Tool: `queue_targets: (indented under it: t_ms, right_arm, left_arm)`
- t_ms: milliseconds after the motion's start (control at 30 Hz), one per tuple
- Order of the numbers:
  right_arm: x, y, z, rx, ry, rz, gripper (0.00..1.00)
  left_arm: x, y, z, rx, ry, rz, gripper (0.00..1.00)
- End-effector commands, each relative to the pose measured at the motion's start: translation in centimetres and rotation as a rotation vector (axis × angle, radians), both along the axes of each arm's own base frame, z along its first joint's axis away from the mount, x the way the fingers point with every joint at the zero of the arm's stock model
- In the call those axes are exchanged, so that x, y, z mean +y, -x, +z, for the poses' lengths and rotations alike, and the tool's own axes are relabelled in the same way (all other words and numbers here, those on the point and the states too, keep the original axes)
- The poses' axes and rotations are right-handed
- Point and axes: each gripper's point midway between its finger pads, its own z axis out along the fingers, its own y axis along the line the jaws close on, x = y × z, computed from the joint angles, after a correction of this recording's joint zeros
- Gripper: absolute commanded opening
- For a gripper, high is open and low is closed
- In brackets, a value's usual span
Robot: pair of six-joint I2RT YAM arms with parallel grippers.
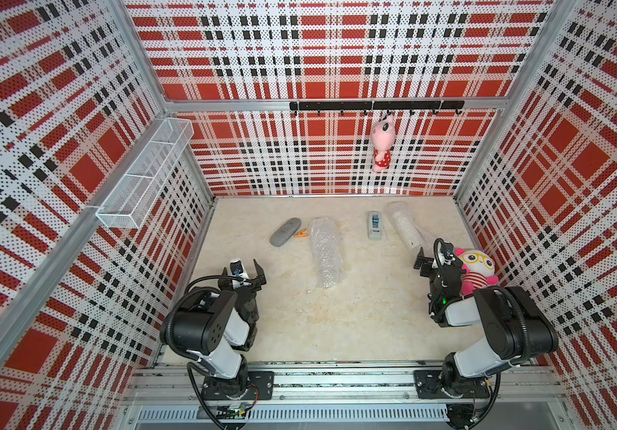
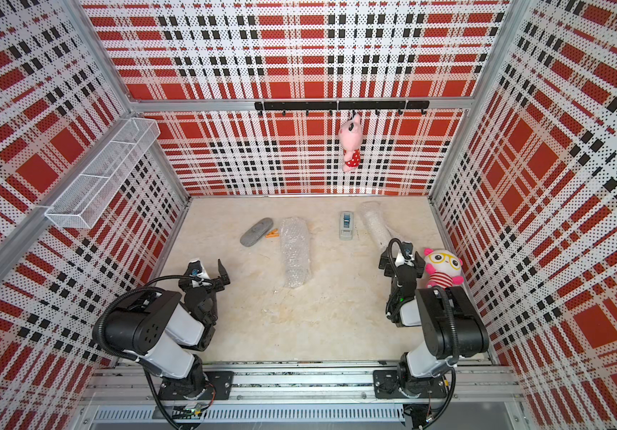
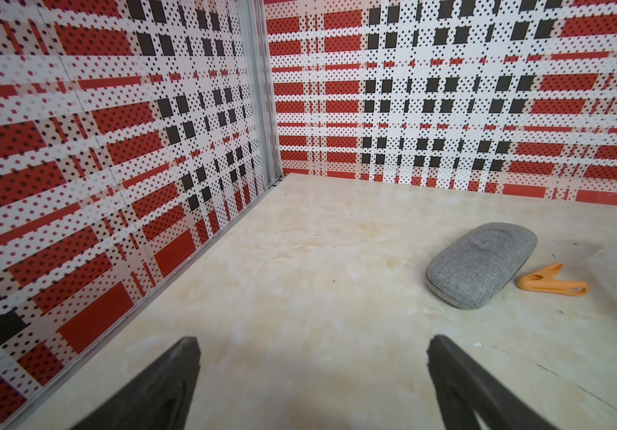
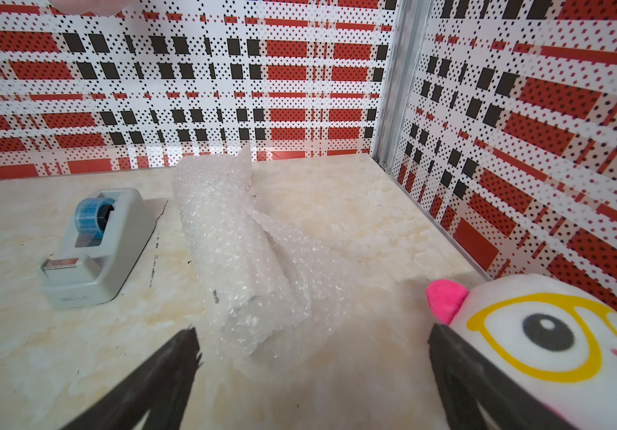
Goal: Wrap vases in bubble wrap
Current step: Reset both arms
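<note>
The left bubble wrap (image 1: 324,253) and right bubble wrap (image 4: 247,260), cloudy dimpled rolls, lie on the bench (image 1: 299,327) flanking the tape dispenser (image 1: 374,225). Left tool (image 3: 313,341) and right tool (image 4: 313,330) gape wide, empty.

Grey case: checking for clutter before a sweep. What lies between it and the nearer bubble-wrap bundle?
An orange clip lies between grey case and bubble-wrap bundle; both top views show it.

Plush toy (image 4: 545,335) crowds right claw (image 4: 313,331).
</note>
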Motion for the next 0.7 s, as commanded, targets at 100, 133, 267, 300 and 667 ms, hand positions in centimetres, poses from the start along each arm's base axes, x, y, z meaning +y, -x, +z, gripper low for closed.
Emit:
queue_targets:
  t_ms: [100,133,267,300,667]
  right_arm:
    - [0.3,-0.4,0.8,-0.033,0.003,0.009,1.0]
    - [0.3,-0.4,0.9,-0.033,0.002,0.01,1.0]
    - [0.3,-0.4,0.8,-0.032,0.003,0.009,1.0]
    - [0.3,-0.4,0.8,-0.032,0.002,0.01,1.0]
    - [0.3,-0.4,0.8,-0.033,0.003,0.009,1.0]
  left_arm:
    - [0.5,-1.6,4.7,-0.18,0.045,0.012,0.98]
    - [0.6,-2.6,4.3,-0.151,0.054,-0.001,0.98]
    - [0.7,-3.4,4.0,-0.127,0.074,-0.026,0.98]
    - [0.7,-3.4,3.9,-0.125,0.073,-0.025,0.98]
    - [0.5,-2.9,4.1,-0.138,0.061,-0.021,0.98]
